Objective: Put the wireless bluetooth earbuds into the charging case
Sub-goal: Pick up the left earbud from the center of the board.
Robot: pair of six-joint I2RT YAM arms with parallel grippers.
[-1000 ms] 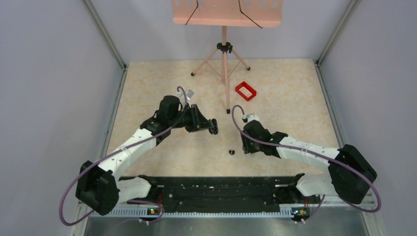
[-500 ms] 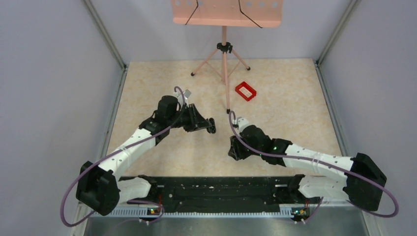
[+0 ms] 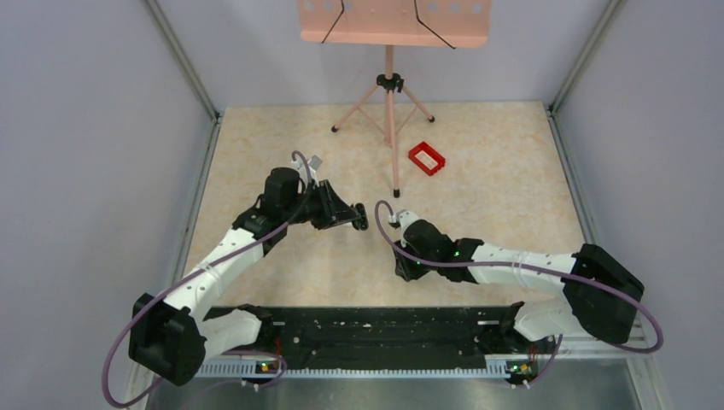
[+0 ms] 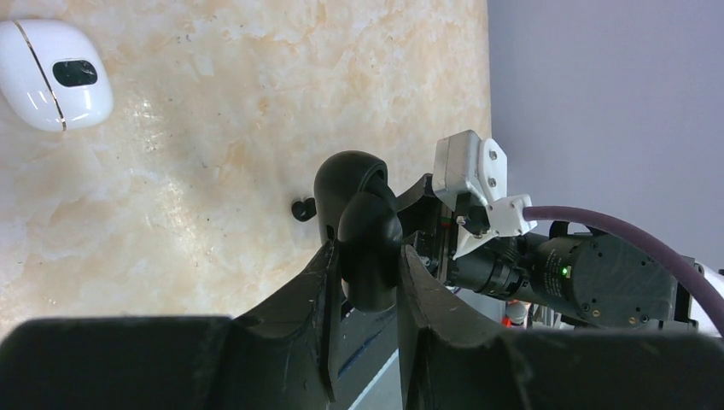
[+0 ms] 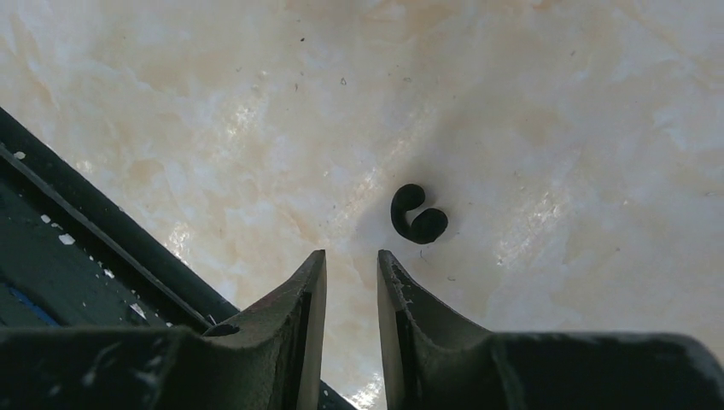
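Clamping glossy oval charging case (image 4: 359, 196), your left gripper (image 4: 367, 253) hides its base; right gripper (image 5: 351, 258) slightly ajar, empty, near curled earbud (image 5: 418, 219).

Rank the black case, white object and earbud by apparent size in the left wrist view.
1. black case, though it sits nearest the camera, so its lead over the white object is unsure.
2. white object.
3. earbud, plainly smallest.

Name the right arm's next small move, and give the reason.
Probably ease the right gripper forward and a little sideways until its jaws straddle the earbud. The earbud lies loose on the table just beyond the tips, nothing between them, while the left gripper holds the charging case.
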